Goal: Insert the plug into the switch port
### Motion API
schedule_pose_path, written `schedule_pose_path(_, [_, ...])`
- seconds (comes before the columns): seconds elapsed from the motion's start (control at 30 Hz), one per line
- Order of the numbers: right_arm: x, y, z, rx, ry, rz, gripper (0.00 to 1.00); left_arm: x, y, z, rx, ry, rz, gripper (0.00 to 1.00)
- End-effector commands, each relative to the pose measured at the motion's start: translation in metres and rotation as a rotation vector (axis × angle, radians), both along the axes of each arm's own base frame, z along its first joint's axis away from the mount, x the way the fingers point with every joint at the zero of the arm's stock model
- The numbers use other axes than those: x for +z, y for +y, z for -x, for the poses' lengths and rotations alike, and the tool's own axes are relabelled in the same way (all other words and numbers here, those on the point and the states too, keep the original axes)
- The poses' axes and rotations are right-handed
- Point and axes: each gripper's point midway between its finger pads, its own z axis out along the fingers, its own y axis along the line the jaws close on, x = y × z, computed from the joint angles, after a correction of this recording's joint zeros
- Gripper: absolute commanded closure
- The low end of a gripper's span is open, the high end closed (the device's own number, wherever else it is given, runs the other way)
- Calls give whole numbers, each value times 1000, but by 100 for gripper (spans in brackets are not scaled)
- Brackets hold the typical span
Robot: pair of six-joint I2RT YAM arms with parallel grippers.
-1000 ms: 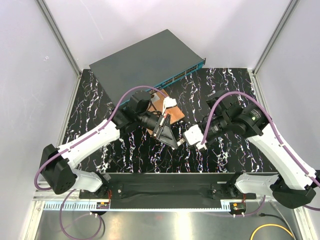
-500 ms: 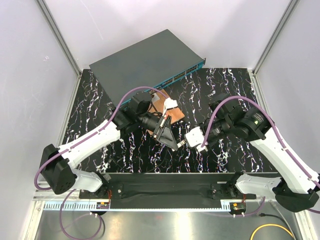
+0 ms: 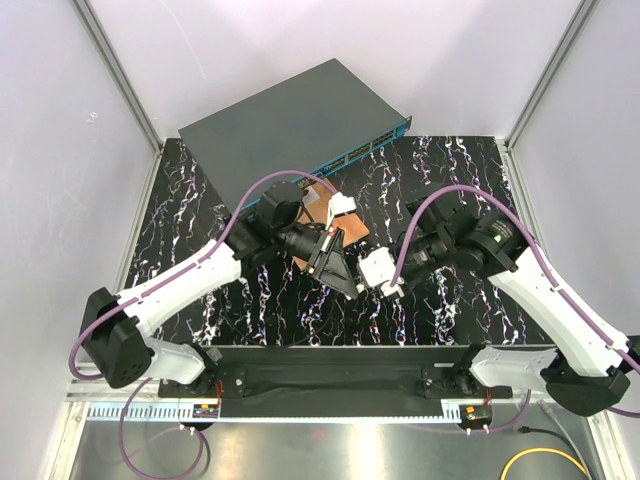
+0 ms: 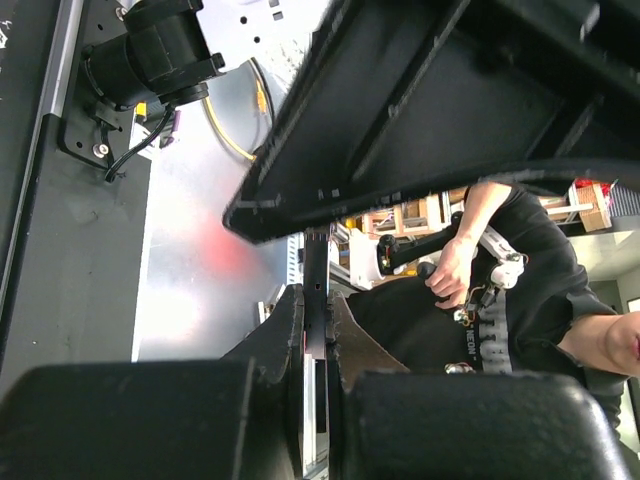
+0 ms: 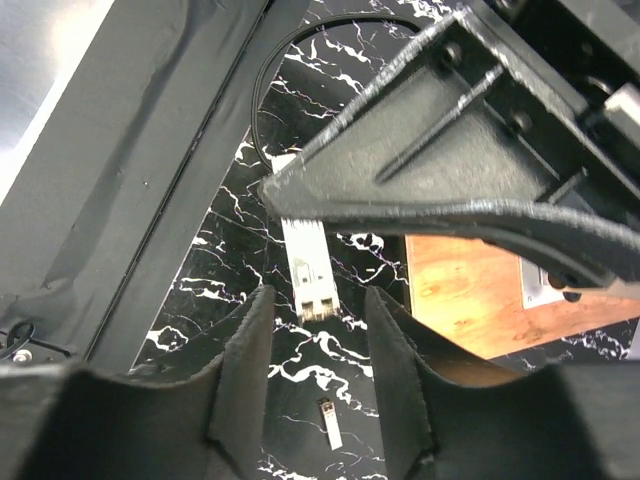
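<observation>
The switch (image 3: 295, 125) is a flat dark grey box at the back, its teal port face (image 3: 365, 150) turned toward the front right. My left gripper (image 3: 345, 280) is shut on the plug, a small silver module. In the left wrist view it shows as a thin strip (image 4: 316, 300) pinched between the fingers. My right gripper (image 3: 372, 280) is open and faces the left one. In the right wrist view the plug (image 5: 305, 262) sticks out from under the left gripper's black finger (image 5: 450, 180), its tip level with my open fingertips (image 5: 375, 305), touching neither.
A copper-brown board (image 3: 330, 225) lies under the left wrist between the arms and the switch; it also shows in the right wrist view (image 5: 480, 290). A second small silver module (image 5: 327, 423) lies on the black marbled table. A thin black cable (image 5: 262, 95) curves near the front rail.
My right gripper has moved left toward the left gripper and now stands open close around the plug's tip. The left arm has barely moved and still holds the plug.
</observation>
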Motion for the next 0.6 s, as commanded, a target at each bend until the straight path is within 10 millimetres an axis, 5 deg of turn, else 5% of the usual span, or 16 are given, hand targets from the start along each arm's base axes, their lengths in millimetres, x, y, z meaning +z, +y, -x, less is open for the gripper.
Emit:
schedule_pose_path(0.0, [16, 10, 4, 37, -30, -48, 55, 10, -2, 1, -24, -11, 38, 100])
schedule_pose_path(0.43, [6, 7, 1, 41, -76, 7, 79, 6, -6, -3, -12, 21, 20, 100])
schedule_pose_path(0.57, [3, 5, 0, 33, -83, 20, 100, 6, -7, -4, -10, 15, 21, 100])
